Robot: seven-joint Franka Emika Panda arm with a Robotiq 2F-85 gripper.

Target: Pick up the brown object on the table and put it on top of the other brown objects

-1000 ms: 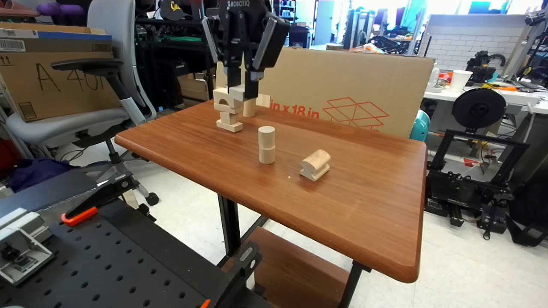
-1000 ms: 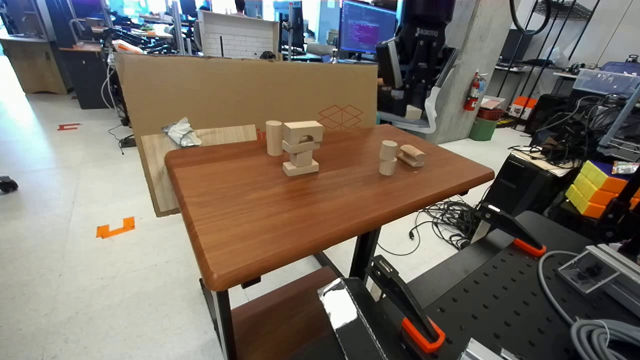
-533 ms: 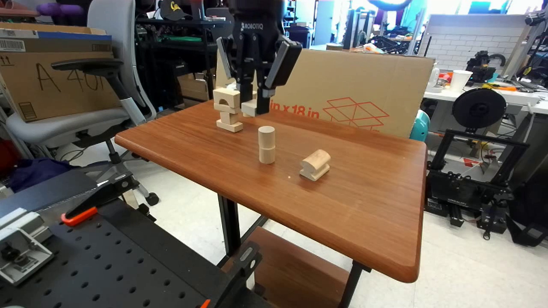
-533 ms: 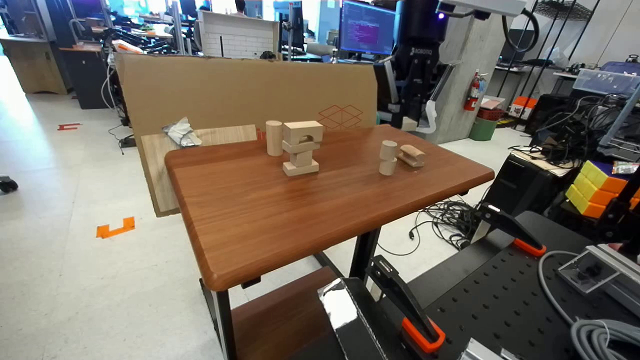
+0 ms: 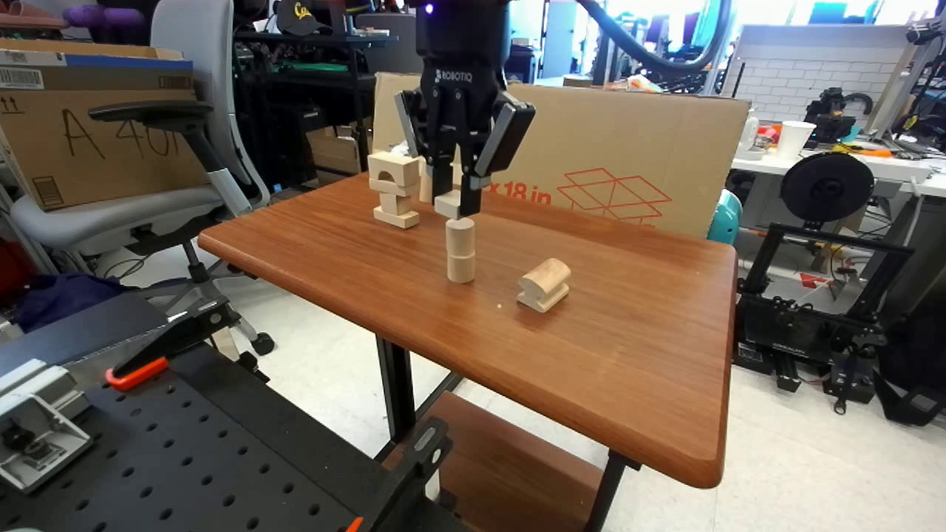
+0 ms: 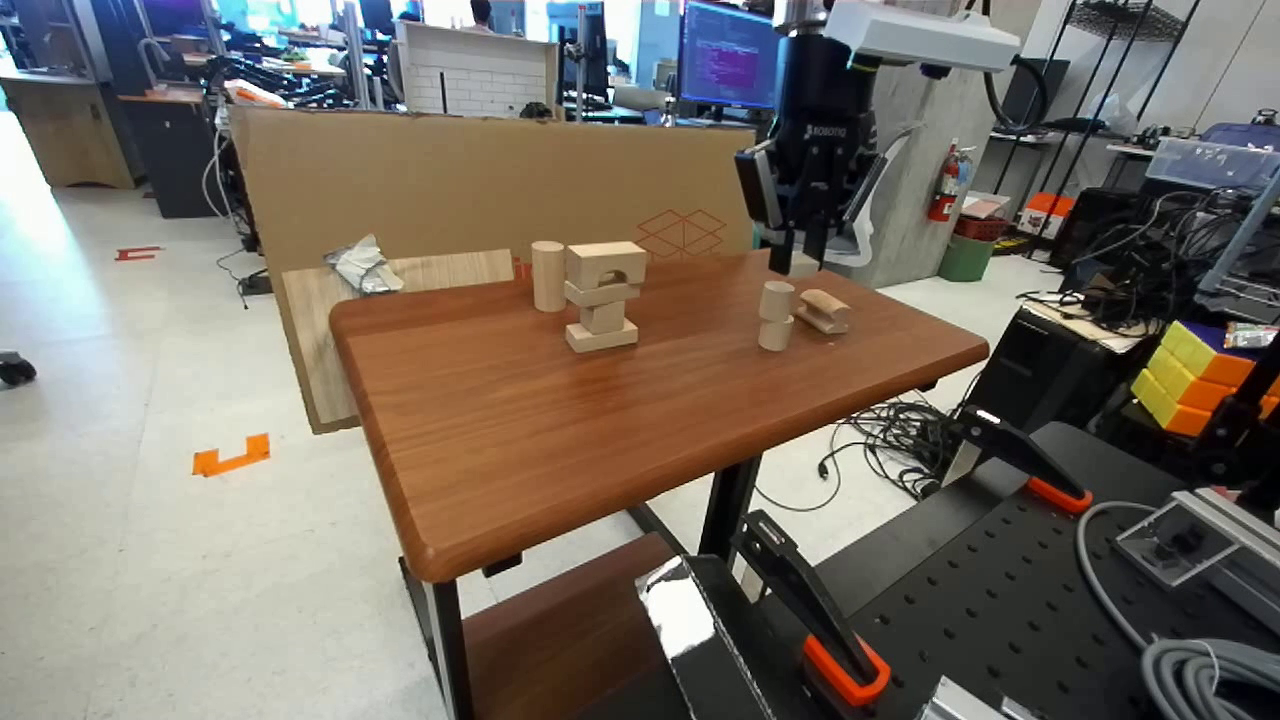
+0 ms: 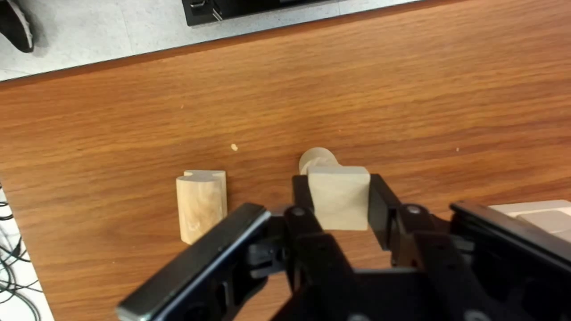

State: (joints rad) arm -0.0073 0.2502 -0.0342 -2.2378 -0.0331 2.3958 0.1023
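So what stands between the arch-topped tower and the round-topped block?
A stack of two wooden cylinders, in both exterior views; the pincer holds a small tan block near its top.

You can read ROBOTIQ on your tool [image 5: 454, 201], both exterior views. In exterior view, upper left: handwritten "A 40", next character unclear, plus up arrows, on carton [image 5: 96, 151]. Top, left of centre: "Cal" on cap [image 5: 297, 20]. Mid-frame: red "x 18 in" on cardboard sheet [image 5: 606, 129].
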